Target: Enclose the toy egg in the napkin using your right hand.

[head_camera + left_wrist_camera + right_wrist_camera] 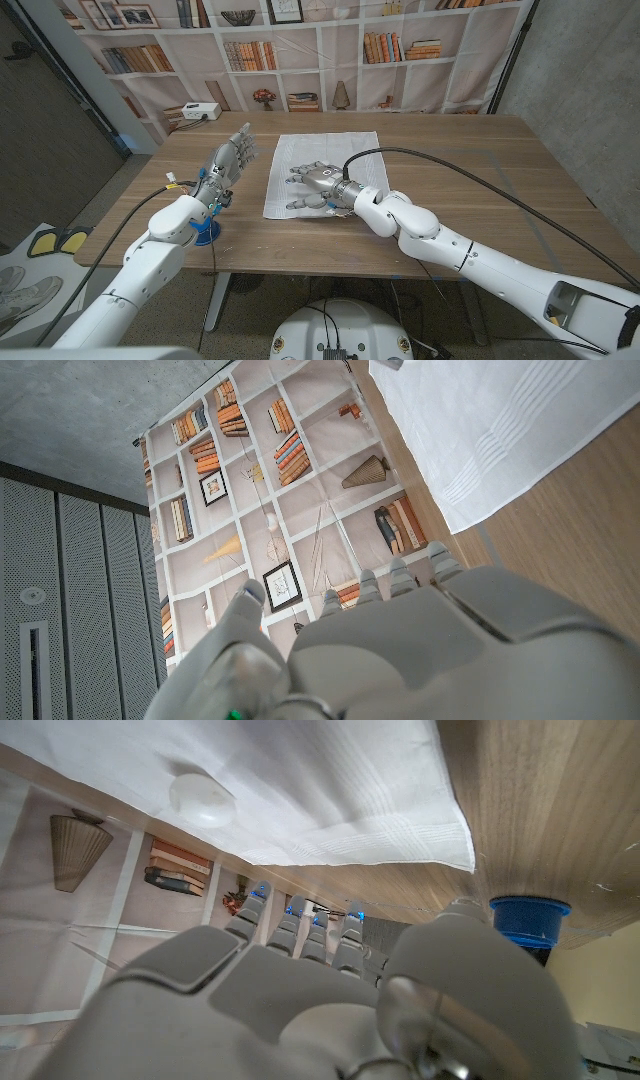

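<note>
Head view: white napkin (320, 172) spread flat on wooden table (480, 190), right hand (318, 183) low over its near half with fingers spread, nothing seen held; toy egg hidden beneath that hand; left hand (228, 160) raised to the left of the napkin, clear of the table, fingers extended and apart, holding nothing; blue round base (207, 233) near the table's front edge under the left forearm; white box (200, 113) at the far left corner; bookshelf backdrop (300, 50) behind. Right wrist view: toy egg (202, 800), white and rounded, lying on the napkin (330, 790) beneath the hand, apart from it; blue base (530, 920) also visible. Left wrist view: palm side of left hand (400, 650), fingers straight toward the backdrop, napkin corner (500, 430) on the table nearby.
</note>
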Available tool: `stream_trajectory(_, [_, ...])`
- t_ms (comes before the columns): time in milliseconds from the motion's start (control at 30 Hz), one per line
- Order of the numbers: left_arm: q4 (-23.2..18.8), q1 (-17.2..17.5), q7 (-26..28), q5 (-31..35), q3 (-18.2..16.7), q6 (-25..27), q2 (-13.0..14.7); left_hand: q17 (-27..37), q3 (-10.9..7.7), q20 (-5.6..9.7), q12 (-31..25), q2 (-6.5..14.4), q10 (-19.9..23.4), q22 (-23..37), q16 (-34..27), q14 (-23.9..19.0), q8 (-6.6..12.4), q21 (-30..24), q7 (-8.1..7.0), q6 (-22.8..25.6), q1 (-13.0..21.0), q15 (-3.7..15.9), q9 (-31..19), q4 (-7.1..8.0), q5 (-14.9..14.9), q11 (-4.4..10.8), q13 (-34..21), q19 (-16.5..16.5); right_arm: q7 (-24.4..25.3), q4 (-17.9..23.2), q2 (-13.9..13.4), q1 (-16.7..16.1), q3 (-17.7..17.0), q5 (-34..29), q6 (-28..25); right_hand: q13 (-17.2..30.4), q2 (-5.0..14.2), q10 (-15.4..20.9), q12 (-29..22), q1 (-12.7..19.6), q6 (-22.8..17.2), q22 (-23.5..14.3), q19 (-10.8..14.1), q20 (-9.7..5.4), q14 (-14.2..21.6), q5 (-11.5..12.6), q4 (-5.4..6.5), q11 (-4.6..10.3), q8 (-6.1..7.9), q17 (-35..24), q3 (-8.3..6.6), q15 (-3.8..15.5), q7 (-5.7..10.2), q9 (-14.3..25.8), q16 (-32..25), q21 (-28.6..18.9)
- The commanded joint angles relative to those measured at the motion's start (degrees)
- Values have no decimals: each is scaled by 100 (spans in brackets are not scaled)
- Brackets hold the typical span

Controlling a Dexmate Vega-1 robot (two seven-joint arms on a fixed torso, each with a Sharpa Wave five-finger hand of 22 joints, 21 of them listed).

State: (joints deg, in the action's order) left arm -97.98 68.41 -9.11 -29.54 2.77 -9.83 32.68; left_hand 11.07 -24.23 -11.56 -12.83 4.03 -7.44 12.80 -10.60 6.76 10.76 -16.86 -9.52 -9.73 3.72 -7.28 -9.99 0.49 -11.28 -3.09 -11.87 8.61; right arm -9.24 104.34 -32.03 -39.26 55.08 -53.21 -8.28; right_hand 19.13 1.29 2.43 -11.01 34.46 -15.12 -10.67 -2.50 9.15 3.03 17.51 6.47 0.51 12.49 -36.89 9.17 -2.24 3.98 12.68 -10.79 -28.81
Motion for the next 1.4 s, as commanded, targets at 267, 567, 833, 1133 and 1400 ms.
stream_trajectory(267, [258,-205,-134,-68,79,22,19,10,-10,-10,5,10,-19,14,-32,51,-12,-29,35,-85,-30,28,-14,39,-30,-41,-6,0,-219,-160,197,-47,211,-404,-54,6,-73,-74,-10,-22,185,-24,-100,19,-85,44,-26,-20,-61,37,101,7,-44,21,-28,61])
stream_trajectory(567, [338,-284,-196,-112,104,34,38,10,-9,-3,6,12,-25,15,-37,55,-14,-31,32,-91,-29,32,-14,43,-31,-38,-6,-2,172,-389,347,-172,260,-512,-132,-2,-24,55,-98,245,11,-29,-29,11,-37,117,-171,0,24,87,28,56,-74,21,-101,72])
stream_trajectory(833, [366,-320,-209,-109,110,11,56,9,-9,-18,7,14,-29,17,-42,54,-15,-32,32,-96,-28,35,-14,47,-32,-26,-7,-4,440,-635,472,-143,340,-573,-136,-24,99,367,-227,520,-333,-33,327,-84,273,192,-314,25,143,157,-68,145,-94,22,-258,-9])
stream_trajectory(1133, [417,-328,-257,-163,80,-27,63,9,-8,-19,6,15,-28,18,-45,59,-16,-33,29,-103,-26,37,-14,50,-32,-34,-7,-5,567,-904,565,-42,493,-727,-116,-42,104,505,-268,708,-530,-33,462,-114,400,231,-426,59,198,213,-101,231,-103,17,-304,-29])
stream_trajectory(1400, [465,-325,-284,-196,47,-66,69,8,-7,-23,6,15,-29,19,-49,57,-15,-33,31,-102,-25,37,-14,53,-32,-41,-7,-5,967,-1149,622,-45,558,-786,-69,-102,380,1307,-518,1192,-1475,-22,977,-318,1022,331,-652,172,474,340,-277,552,-36,-13,-514,-121])
